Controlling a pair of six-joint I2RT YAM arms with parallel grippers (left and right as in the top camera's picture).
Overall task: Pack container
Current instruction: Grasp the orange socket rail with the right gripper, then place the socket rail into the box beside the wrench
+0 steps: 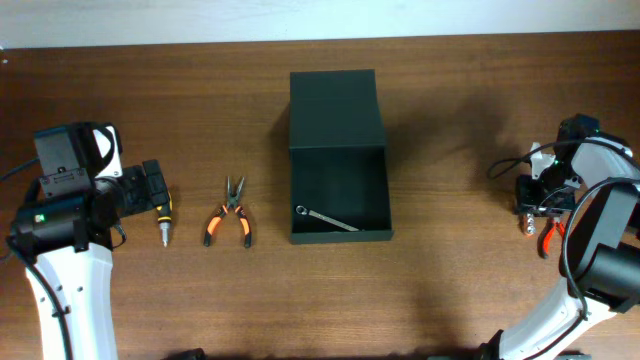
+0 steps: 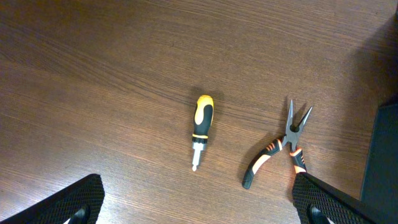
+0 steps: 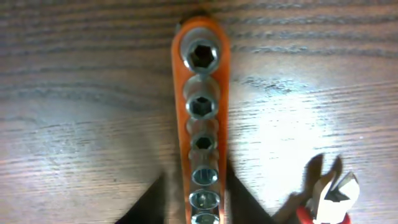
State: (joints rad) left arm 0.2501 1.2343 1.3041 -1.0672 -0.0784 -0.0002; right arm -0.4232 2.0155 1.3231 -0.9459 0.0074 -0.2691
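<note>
The container (image 1: 338, 150) is a dark green-black box at the table's middle, with its flap lid open toward the back. A silver wrench (image 1: 325, 218) lies inside it. My left gripper (image 1: 157, 192) is open and empty, just behind a yellow-and-black screwdriver (image 2: 201, 127). Orange-handled needle-nose pliers (image 2: 283, 149) lie to the right of the screwdriver. My right gripper (image 3: 200, 202) at the far right is closing on an orange socket rail (image 3: 202, 93) that holds several sockets. The rail lies on the wood.
Red-handled cutters (image 3: 329, 202) lie just beside the right gripper and also show in the overhead view (image 1: 550, 236). The container's wall (image 2: 382, 162) edges into the left wrist view at the right. Bare wood lies between the container and the right arm.
</note>
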